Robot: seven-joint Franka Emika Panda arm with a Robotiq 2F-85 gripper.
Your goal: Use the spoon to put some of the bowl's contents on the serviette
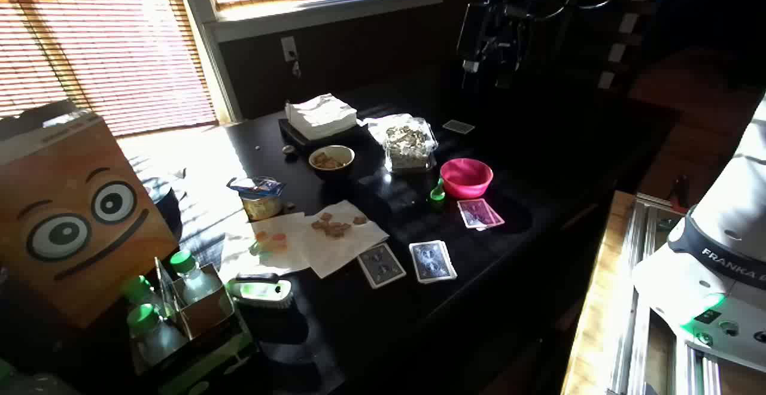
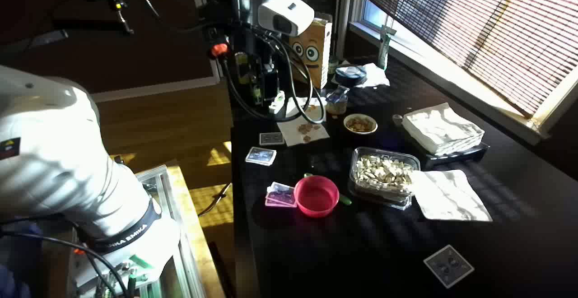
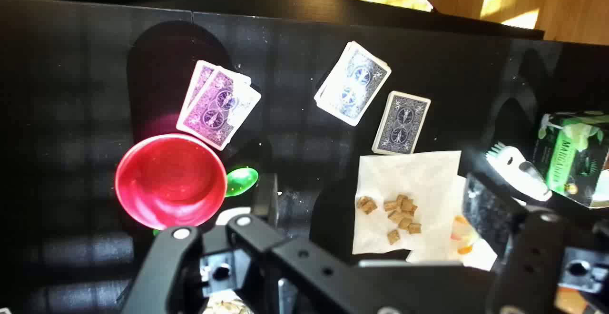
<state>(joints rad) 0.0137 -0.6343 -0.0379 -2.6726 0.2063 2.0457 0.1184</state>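
1. Gripper [image 3: 373, 200]: jaws spread, holding nothing.
2. Serviette [image 1: 335, 252]: bears brown pieces [image 3: 401, 213].
3. Pink bowl [image 3: 171, 181]: may tip if a grasp clips its rim.
4. Bowl [image 1: 343, 153]: near (2), brown contents [image 2: 360, 125] inside.
5. Spoon [image 3: 242, 181]: just beside (3), partly hidden by it.

Dark band [image 1: 733, 261] on white robot arm [image 1: 739, 197]: "FRANKA E" in pale capitals in an exterior view, rest cut by picture edge; in an exterior view same band [image 2: 128, 236]: "NKA EMIKA", opening letters not clear; green stripe [image 3: 560, 161] on carton [image 3: 581, 159], wrist view: "MARGARI", letters running down stripe, ending unclear; small dark label [image 1: 708, 316] on arm: sign too small to read.
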